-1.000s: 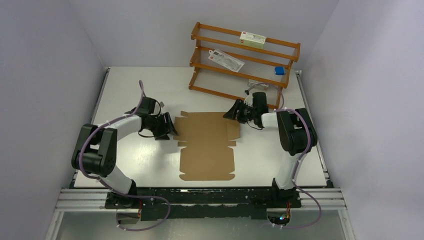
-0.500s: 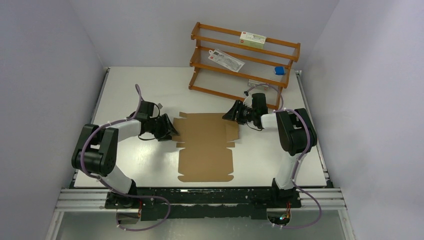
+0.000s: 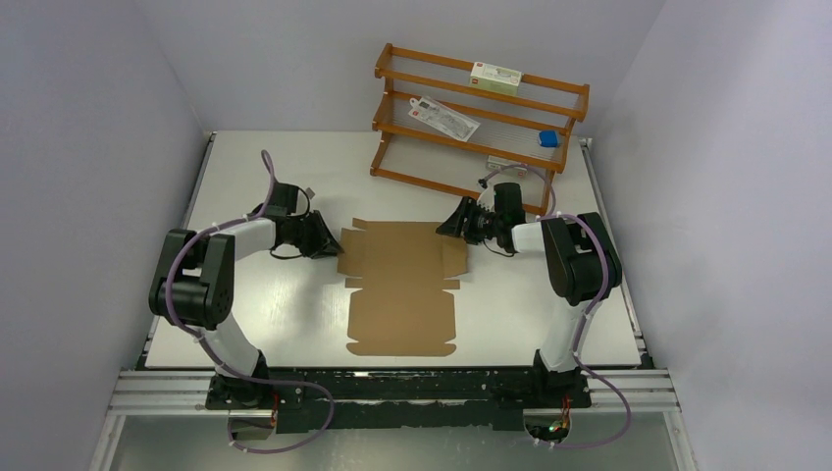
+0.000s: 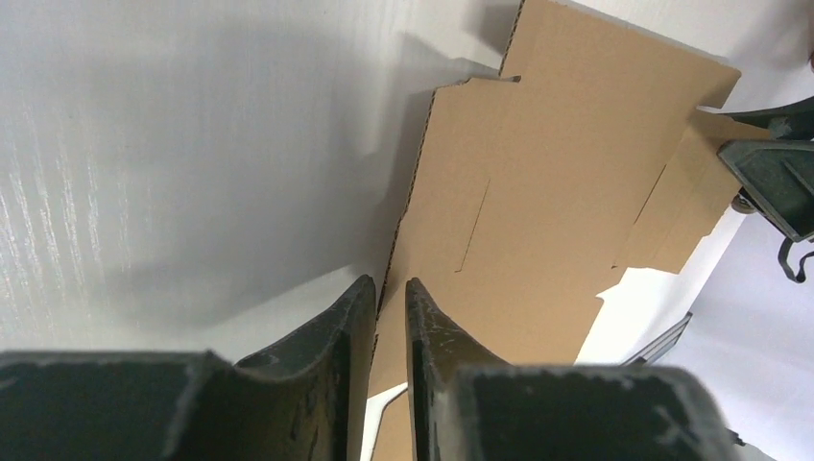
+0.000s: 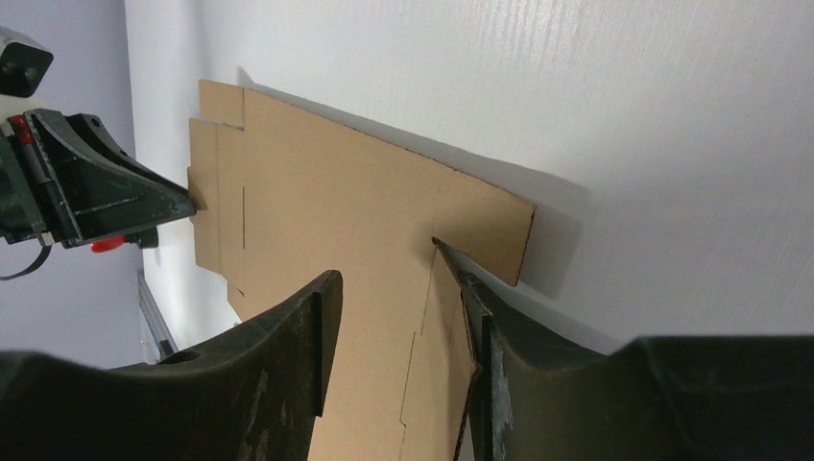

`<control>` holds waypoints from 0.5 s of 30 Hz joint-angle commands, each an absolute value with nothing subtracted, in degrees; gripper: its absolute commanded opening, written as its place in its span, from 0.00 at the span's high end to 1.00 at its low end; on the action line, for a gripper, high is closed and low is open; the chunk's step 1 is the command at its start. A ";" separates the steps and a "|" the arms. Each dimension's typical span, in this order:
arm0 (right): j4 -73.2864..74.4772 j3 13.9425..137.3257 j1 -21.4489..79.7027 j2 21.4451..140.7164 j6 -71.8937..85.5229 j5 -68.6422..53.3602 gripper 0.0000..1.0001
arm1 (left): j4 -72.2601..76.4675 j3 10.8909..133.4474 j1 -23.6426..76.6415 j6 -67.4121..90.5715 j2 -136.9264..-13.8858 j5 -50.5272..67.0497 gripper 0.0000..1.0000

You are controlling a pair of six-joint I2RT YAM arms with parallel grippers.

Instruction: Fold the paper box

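The box [image 3: 402,285] lay flat as an unfolded sheet in the middle of the glossy white table [image 3: 255,167]. Pale walls [image 3: 98,118] enclosed it, with a wooden rack [image 3: 481,118] at the far right. The left gripper [image 4: 389,286] pinched the box's left edge, fingers nearly together. The right gripper [image 5: 394,269] had its fingers spread astride the right flap.

The paper box [image 3: 402,285], centre frame, is plain unprinted brown. The table [image 3: 255,177] is white. The rack [image 3: 481,108], upper right, is orange-brown and carries a small blue item [image 3: 548,138].
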State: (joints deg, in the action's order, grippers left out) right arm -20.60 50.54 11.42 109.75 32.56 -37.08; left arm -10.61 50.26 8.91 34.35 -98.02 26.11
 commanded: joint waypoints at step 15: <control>-17.06 51.19 15.29 110.56 30.29 -31.68 0.53 | -26.98 60.58 24.37 28.92 -92.31 -1.60 0.95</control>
State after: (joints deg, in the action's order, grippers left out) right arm -20.38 50.76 13.45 109.75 32.03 -34.61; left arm -21.58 56.90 20.32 30.22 -94.24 8.62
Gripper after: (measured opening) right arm 0.468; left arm 0.060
